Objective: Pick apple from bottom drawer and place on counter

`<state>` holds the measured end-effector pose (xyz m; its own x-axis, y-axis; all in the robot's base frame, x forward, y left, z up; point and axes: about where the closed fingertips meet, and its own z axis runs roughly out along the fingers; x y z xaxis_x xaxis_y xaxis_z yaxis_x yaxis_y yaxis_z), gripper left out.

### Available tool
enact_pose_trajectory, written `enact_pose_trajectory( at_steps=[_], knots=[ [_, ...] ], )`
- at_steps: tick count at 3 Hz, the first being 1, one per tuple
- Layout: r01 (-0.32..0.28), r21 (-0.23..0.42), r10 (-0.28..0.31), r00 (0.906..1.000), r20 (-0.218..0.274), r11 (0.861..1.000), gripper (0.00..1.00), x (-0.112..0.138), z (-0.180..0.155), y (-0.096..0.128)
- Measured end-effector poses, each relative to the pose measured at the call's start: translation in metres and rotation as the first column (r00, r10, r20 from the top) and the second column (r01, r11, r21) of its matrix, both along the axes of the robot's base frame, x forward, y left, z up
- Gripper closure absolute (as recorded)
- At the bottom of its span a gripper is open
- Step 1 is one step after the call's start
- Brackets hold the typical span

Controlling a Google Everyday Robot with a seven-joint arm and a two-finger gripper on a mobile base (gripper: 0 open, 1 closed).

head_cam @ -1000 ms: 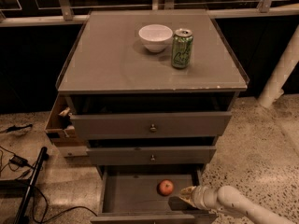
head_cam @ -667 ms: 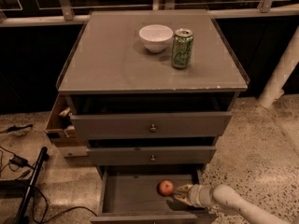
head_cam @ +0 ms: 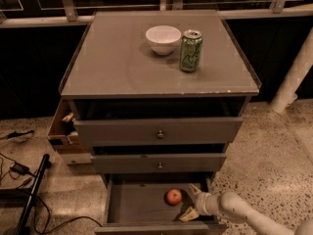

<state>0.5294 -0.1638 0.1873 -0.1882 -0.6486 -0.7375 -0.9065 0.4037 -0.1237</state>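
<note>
Jaws: open wide, holding nothing. The gripper point(head_cam: 191, 202) is inside the bottom drawer point(head_cam: 132, 207), close to its right edge. One pale fingertip points toward the back right corner and the other toward the front edge.

Apple point(head_cam: 173, 196): on the drawer floor, right of centre, just left of the mouth of the jaws. It looks just beside the tips, not yet between them; contact cannot be told.

Change over the last second: the gripper has moved only a little, staying just right of the apple, while its jaws opened wider. The apple has not shifted.

Reading: approach nearly finished, grasp not started. The next move likely needs a little more advance so the fingers straddle the fruit before closing. A round apple may roll toward the left edge if nudged.

Arm point(head_cam: 244, 212): enters from the lower right, over the drawer's right front corner.

Counter point(head_cam: 112, 67): white bowl point(head_cam: 163, 39) and green soda can point(head_cam: 190, 50) sit around the middle. The left and front parts look free for placing.
</note>
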Motion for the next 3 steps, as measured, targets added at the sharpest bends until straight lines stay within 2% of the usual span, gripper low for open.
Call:
enact_pose_trajectory(
  at_steps=[1, 2, 3],
  knots=[
    [0.006, 0.013, -0.006, 0.9999, 0.011, 1.0, 0.16, 0.006, -0.005, 0.003],
    [0.012, 0.024, -0.012, 0.9998, 0.014, 1.0, 0.27, 0.014, -0.009, 0.007],
    [0.02, 0.036, -0.02, 0.9998, 0.006, 0.999, 0.26, 0.019, -0.017, 0.01]
  ],
)
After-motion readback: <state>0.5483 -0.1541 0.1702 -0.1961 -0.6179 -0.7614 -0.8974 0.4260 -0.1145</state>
